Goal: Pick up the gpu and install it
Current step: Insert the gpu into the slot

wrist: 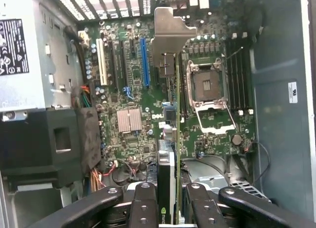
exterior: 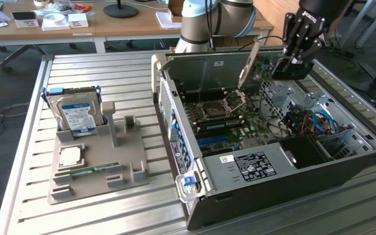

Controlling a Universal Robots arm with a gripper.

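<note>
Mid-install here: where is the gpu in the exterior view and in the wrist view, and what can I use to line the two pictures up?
Exterior view: the gpu is in the gripper, its bracket a thin tilted strip above the CPU socket, on the exterior view's left of the gripper.
Wrist view: the gpu stands edge-on at centre, clamped in the gripper, beside the CPU socket.
Shared landmark: the CPU socket with its lid open.

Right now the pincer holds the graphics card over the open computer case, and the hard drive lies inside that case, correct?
Not quite. The exterior view shows the hard drive standing upright in the grey holder outside the case. The rest holds: the pincer does grip the graphics card over the open case.
</note>
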